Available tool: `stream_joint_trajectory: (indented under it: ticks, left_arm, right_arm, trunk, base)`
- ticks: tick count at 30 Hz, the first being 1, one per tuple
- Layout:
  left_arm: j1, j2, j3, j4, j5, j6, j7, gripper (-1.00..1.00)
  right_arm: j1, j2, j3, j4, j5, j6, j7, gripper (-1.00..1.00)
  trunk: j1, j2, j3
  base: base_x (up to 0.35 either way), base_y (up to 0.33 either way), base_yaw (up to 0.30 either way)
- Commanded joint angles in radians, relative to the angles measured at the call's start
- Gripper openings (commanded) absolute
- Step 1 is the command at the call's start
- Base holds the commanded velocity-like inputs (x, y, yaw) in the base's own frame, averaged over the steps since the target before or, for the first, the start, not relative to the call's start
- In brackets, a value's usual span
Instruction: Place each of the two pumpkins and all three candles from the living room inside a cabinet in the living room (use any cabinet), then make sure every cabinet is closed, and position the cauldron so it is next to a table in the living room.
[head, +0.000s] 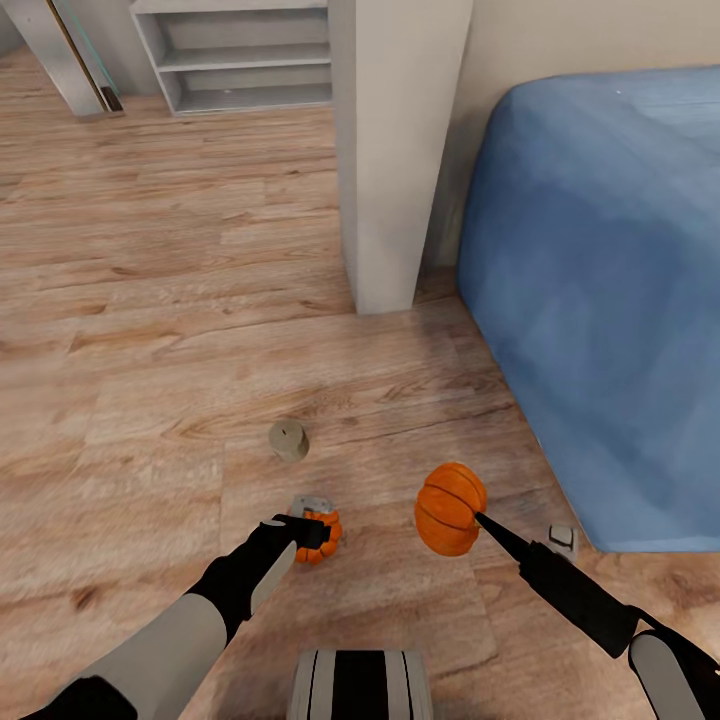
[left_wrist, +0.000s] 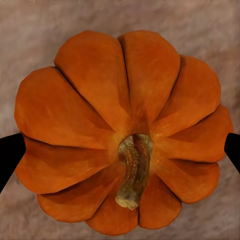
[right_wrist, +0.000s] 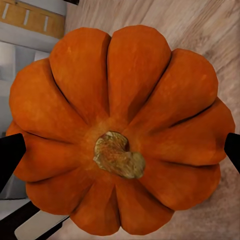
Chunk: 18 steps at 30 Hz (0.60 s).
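Two orange pumpkins show in the head view. My left gripper (head: 316, 534) is down near the wooden floor, shut on the smaller-looking pumpkin (head: 322, 541). In the left wrist view this pumpkin (left_wrist: 100, 100) lies stem-up between the black fingertips (left_wrist: 11, 156). My right gripper (head: 458, 512) holds the other pumpkin (head: 448, 505) lifted above the floor. In the right wrist view that pumpkin (right_wrist: 125, 85) sits between the fingertips (right_wrist: 11, 152). A grey-beige candle (head: 288, 440) stands on the floor beyond the left gripper. A second grey candle (head: 308, 503) lies right behind the left pumpkin, partly hidden.
A blue upholstered piece (head: 610, 300) takes up the right side. A white pillar (head: 390, 150) stands ahead, with a white open shelf (head: 240, 50) at the far back. A small grey object (head: 562, 538) lies by the blue piece. My base (head: 360, 685) shows at the bottom.
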<state>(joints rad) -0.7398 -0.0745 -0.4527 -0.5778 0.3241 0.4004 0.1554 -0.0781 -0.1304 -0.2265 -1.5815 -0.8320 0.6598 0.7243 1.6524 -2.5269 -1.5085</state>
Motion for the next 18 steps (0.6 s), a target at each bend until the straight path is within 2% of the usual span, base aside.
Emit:
stream_joint_trajectory:
  ticks: [1,5,18]
  left_arm:
    - [-0.001,0.001,-0.006,-0.001,0.012,0.003,0.009,1.0]
    - [-0.001,0.001,-0.006,-0.002,0.012,0.003,0.01,1.0]
    - [-0.001,0.001,-0.006,-0.001,0.012,0.003,0.01,1.0]
  right_arm:
    - [0.0,0.0,-0.001,0.0,-0.006,0.007,0.001,-1.0]
    - [0.0,0.0,-0.001,0.0,-0.006,0.007,0.001,-1.0]
    - [0.0,0.0,-0.001,0.0,-0.007,0.007,0.001,-1.0]
  trunk:
    - [0.0,0.0,-0.001]
    - [0.001,-0.001,-0.008]
    - [0.001,-0.001,-0.008]
  base:
    - [0.0,0.0,0.0]
    - [0.0,0.0,0.0]
    - [0.0,0.0,0.0]
